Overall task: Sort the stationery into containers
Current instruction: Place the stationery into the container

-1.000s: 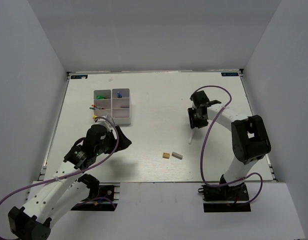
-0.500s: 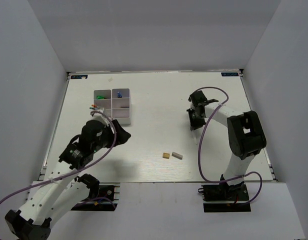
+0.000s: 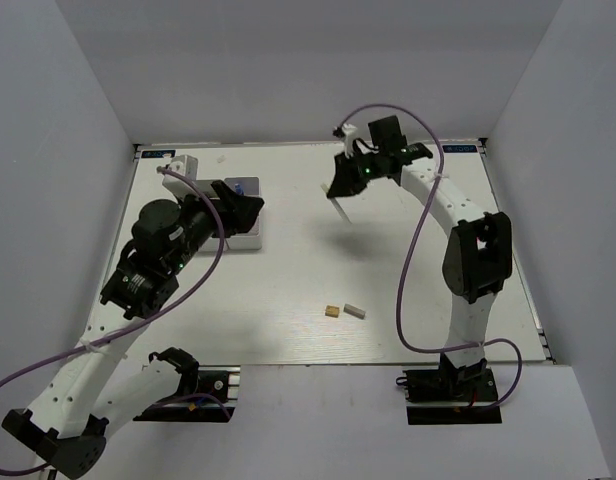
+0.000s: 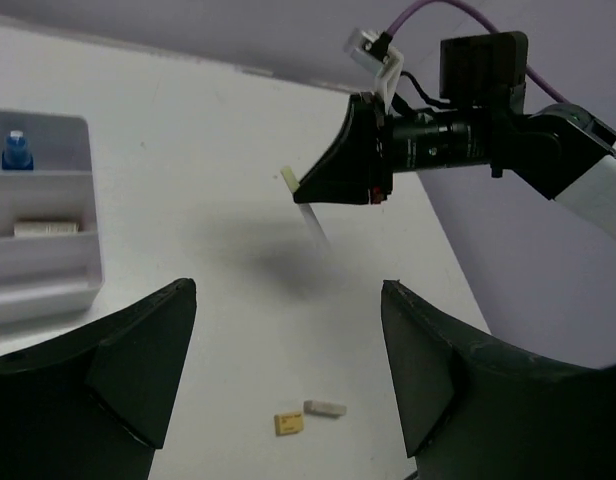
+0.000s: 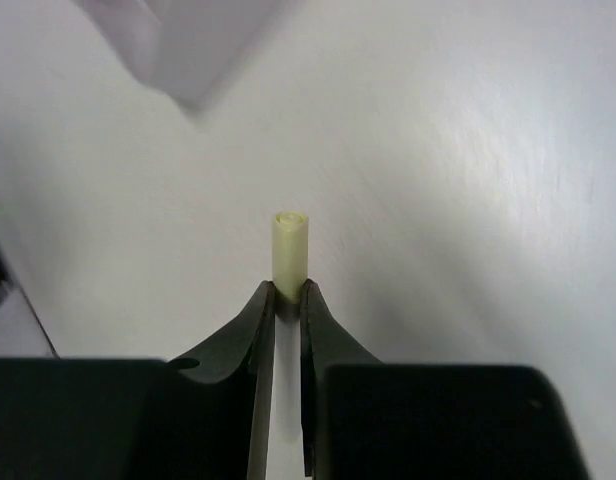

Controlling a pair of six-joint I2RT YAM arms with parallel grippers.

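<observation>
Top external: high at near edge, looking down on whole table [image 3: 308, 265]. Left wrist: facing across toward right gripper [image 4: 300, 195]; shares tray [image 4: 88, 200], eraser blocks [image 4: 288, 424] with top. Right wrist: close on yellow-tipped stick [image 5: 290, 255].

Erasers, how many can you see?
3. A tan eraser and a grey eraser lie side by side on the table; a third eraser sits in the tray. Others may be hidden.

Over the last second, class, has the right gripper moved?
Yes. The right gripper, pinching a thin stick, has swung away from the two erasers, toward the far edge of the table and leftward.
</observation>
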